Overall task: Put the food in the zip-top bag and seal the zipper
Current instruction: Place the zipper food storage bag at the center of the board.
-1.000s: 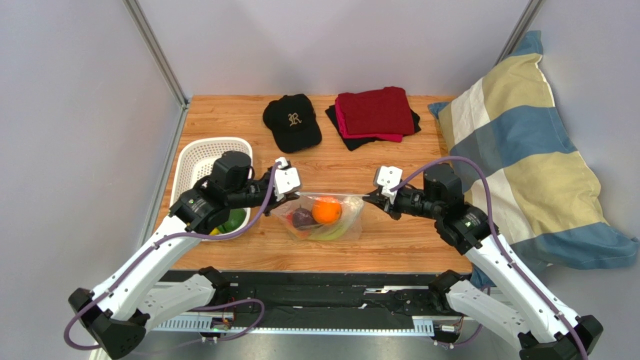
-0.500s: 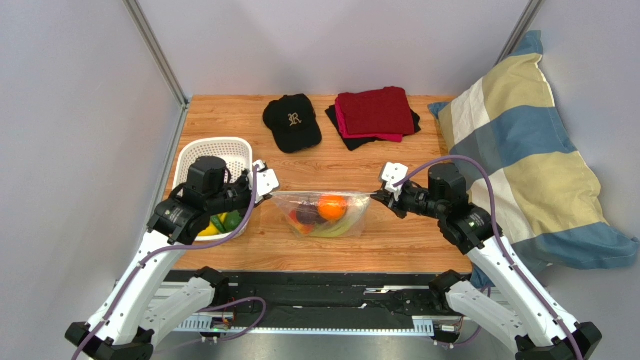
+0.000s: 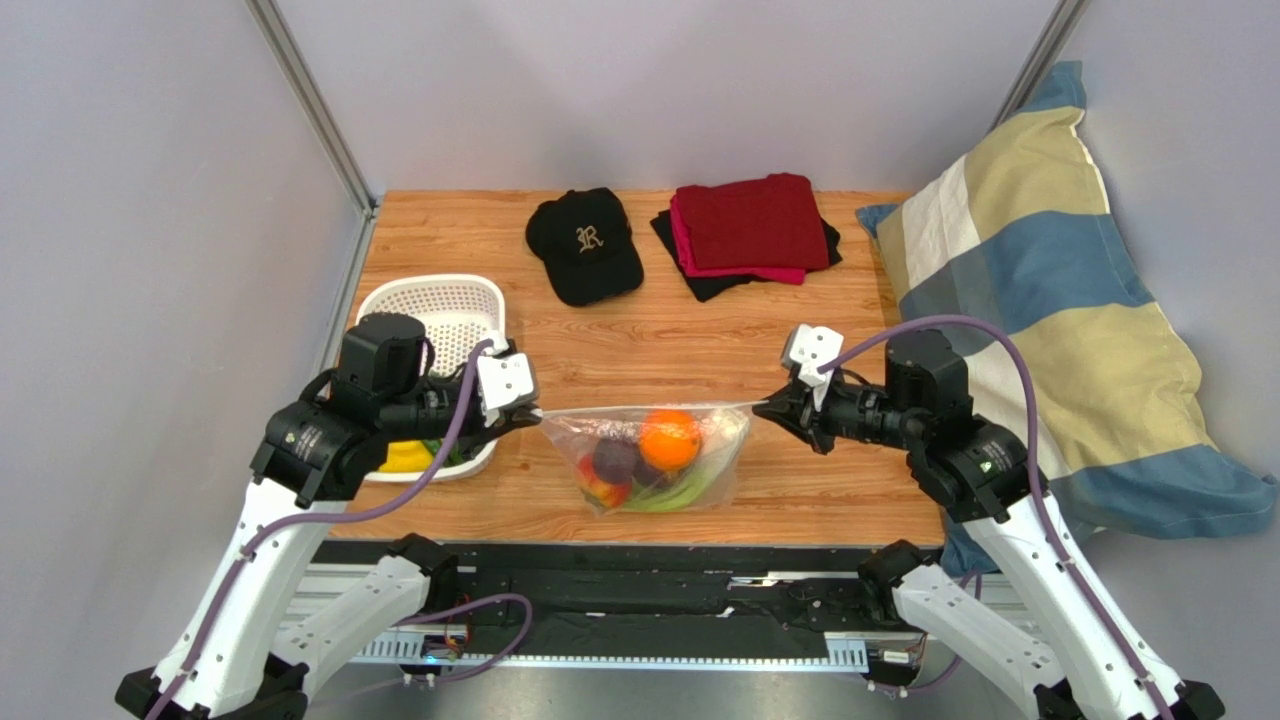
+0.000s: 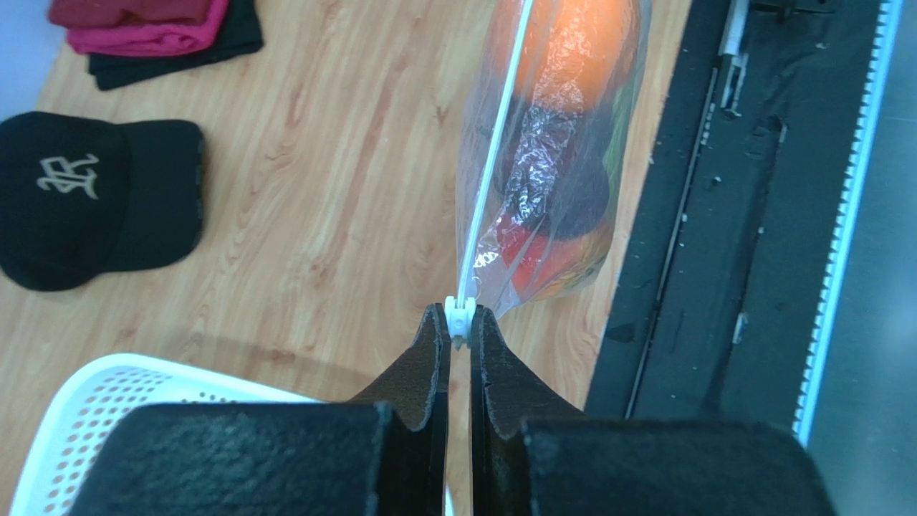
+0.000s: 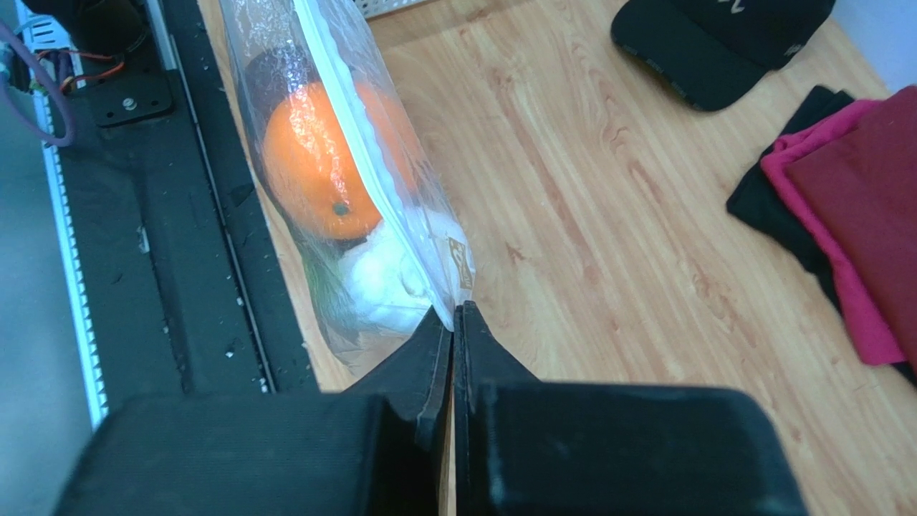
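— Both arms have drawn apart since the earlier view. Our left claw (image 3: 526, 411) now sits left of centre, beside the white basket (image 3: 451, 300).
— Do we see it gripping anything?
— Yes, it is clamped on one end of the zipper (image 3: 646, 408). Our right claw (image 3: 769, 405) pinches the opposite corner of the zip-top bag (image 3: 706, 465). The bag stretches taut between them at centre frame, over the bench (image 3: 661, 330). It holds the orange (image 3: 669, 440) and the dark purple fruit (image 3: 613, 458).

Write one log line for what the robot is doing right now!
left gripper: shut on zipper | right gripper: shut on zip-top bag | food: inside bag | zipper: taut
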You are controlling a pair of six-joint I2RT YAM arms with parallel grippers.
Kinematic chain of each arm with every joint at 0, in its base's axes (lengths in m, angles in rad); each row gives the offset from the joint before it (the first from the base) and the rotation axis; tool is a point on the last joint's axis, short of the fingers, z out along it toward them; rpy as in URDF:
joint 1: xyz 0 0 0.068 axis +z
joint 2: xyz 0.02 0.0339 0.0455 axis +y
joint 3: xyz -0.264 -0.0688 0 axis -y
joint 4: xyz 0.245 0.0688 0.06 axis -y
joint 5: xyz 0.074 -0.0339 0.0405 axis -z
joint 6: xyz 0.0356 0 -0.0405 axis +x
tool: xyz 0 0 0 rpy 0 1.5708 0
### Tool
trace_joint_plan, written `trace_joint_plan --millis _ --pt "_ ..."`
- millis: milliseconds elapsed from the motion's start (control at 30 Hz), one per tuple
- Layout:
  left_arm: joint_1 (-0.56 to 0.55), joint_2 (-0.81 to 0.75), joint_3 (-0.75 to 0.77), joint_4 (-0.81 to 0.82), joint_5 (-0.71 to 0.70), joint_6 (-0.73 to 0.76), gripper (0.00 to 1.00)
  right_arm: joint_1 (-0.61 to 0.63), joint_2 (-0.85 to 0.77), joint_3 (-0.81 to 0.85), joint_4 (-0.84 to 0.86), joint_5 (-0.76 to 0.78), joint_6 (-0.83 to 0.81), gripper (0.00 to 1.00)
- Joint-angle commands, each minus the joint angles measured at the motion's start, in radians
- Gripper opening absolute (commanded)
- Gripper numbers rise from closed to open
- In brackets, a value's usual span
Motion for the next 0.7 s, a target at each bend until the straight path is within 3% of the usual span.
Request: trace_joint_plan --millis 0,267,433,667 --pt "0.014 0.061 -0.025 -0.049 0.020 -0.042 0.00 -0.011 0.019 0.000 -0.046 0.064 0.060 0.00" --pt "0.011 0.329 -0.131 0.296 -0.155 -0.134 0.00 -0.038 0.275 -0.048 0.124 0.255 0.014 0.00" --pt "0.016 0.486 -0.100 0.498 -0.252 -0.213 0.00 -0.111 0.483 0.041 0.183 0.302 0.023 0.00" --pt "0.045 0.745 0.047 0.539 -0.301 -0.240 0.01 -0.189 0.763 0.221 0.189 0.273 0.016 0.00"
